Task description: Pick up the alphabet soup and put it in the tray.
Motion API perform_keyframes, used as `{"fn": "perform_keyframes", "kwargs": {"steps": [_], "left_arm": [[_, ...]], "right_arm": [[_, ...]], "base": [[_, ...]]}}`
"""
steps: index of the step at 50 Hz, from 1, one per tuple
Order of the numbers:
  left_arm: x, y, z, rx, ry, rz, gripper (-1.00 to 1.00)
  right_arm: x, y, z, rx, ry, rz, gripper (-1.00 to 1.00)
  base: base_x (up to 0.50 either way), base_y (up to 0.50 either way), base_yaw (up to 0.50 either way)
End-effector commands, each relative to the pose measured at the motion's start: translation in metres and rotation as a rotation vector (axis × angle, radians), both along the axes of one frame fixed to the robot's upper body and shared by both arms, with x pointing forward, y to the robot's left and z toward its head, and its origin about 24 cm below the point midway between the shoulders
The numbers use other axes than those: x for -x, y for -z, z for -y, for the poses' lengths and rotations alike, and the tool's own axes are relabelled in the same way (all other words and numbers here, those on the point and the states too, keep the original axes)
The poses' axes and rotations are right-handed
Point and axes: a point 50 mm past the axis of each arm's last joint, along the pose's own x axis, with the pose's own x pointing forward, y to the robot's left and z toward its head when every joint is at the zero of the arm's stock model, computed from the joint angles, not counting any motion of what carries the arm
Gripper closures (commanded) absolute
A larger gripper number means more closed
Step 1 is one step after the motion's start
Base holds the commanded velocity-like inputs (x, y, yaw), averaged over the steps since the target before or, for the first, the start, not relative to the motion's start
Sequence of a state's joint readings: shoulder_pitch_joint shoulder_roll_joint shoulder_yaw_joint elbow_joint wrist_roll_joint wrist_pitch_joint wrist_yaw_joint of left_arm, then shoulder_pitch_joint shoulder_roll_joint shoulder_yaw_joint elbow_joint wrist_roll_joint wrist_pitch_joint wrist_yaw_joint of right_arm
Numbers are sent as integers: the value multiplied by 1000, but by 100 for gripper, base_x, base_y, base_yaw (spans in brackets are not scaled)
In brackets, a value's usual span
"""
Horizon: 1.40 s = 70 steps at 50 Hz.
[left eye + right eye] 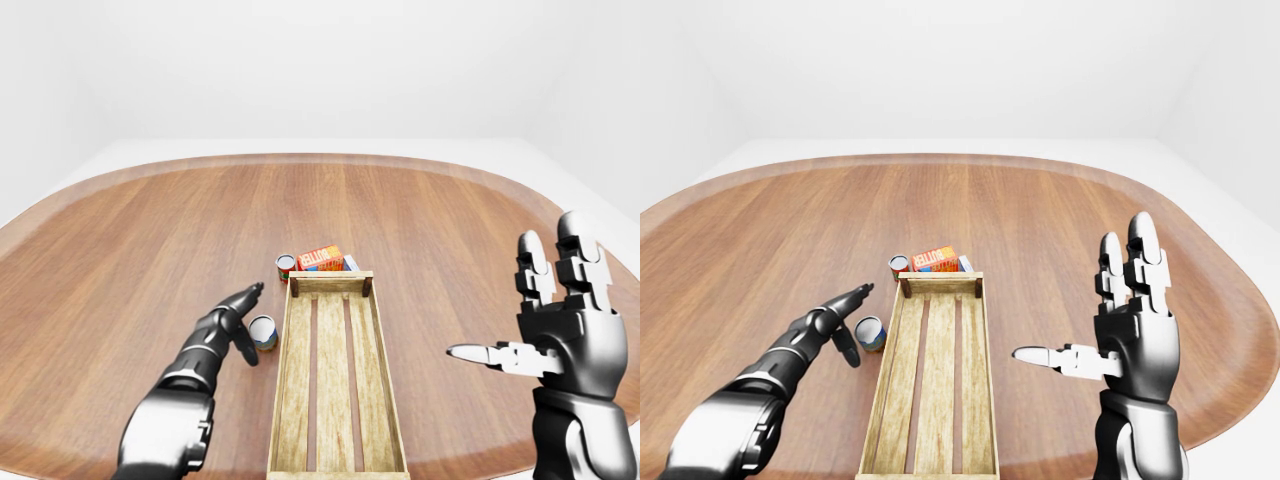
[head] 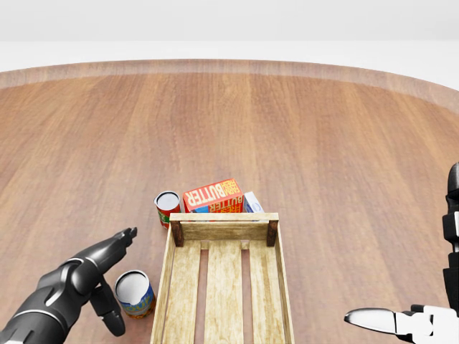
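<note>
Alphabet soup (image 2: 134,292), upright on the counter (image 2: 323,143) just left of the empty tray (image 2: 224,287), is flanked for grasping by the open, empty left robot hand (image 2: 100,276); right robot hand (image 1: 1110,350) is held spread, idle.

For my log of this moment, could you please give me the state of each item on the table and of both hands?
Blue-labelled can: upright, on the table, left of the tray, not gripped.
Red-labelled can: upright, by the tray's top left corner.
Butter box: lying flat, above the tray's top end.
Tray: empty.
Left hand: open, beside the blue-labelled can.
Right hand: open, raised, holding nothing.
</note>
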<state>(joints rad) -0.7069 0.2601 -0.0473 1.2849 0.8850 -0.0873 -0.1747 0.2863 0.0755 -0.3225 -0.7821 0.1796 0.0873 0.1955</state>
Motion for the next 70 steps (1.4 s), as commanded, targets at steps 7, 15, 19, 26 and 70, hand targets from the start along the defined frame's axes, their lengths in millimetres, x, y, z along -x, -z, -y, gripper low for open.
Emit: {"fn": "perform_keyframes", "kwargs": {"steps": [7, 15, 19, 26, 70], "left_arm": [[3, 5, 5, 19, -1, -33, -100], [2, 4, 5, 22, 3, -39, -100], [1, 3, 6, 21, 6, -41, -100], [-1, 1, 7, 25, 9, -43, -100], [-2, -17, -44, 23, -132, 10, 100]], "right_arm": [[2, -1, 1, 0, 3, 6, -100], [2, -1, 1, 0, 2, 7, -100], [2, -2, 1, -2, 1, 11, -100], [1, -2, 1, -7, 0, 12, -100], [5, -4, 0, -7, 6, 23, -100]], "base": [[0, 0, 0], [0, 0, 0], [0, 0, 0], [0, 0, 0], [0, 0, 0]]}}
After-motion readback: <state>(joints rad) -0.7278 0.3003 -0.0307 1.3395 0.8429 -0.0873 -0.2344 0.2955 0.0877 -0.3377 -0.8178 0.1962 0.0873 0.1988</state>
